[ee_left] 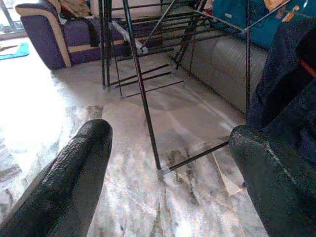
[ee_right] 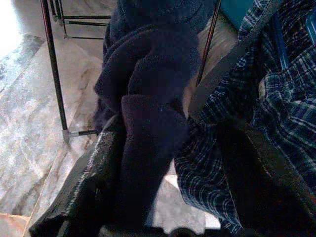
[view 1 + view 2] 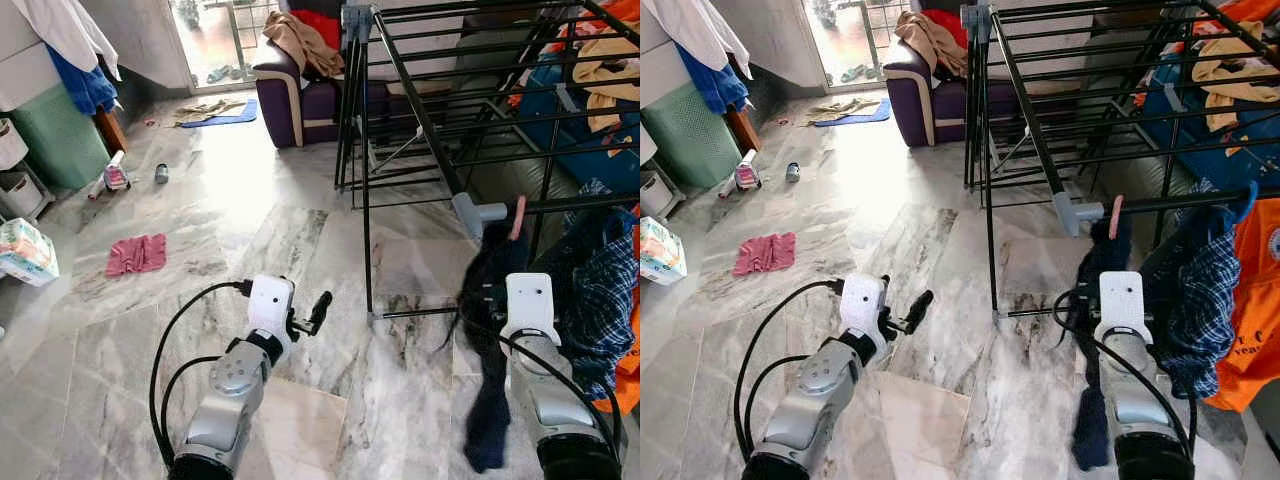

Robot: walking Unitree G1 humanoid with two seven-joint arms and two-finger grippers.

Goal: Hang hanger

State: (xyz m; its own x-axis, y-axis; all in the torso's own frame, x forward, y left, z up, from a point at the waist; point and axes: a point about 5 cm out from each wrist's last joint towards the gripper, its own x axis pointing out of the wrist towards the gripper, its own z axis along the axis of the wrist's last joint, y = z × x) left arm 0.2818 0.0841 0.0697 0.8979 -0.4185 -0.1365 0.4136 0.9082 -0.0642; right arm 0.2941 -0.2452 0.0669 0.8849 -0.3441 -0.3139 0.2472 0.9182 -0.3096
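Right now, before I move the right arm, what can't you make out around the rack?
- Hanger: a pink hook shows at the rack bar; the dark navy garment hides the rest.
- Right gripper: the navy cloth lies between its fingers, hiding whether it grips cloth or hanger.
- Plaid shirt: its blue hanger is only partly hidden.

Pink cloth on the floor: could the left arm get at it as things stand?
Probably not without stepping closer: the pink cloth lies well ahead and left of the left gripper, though bare floor lies between.
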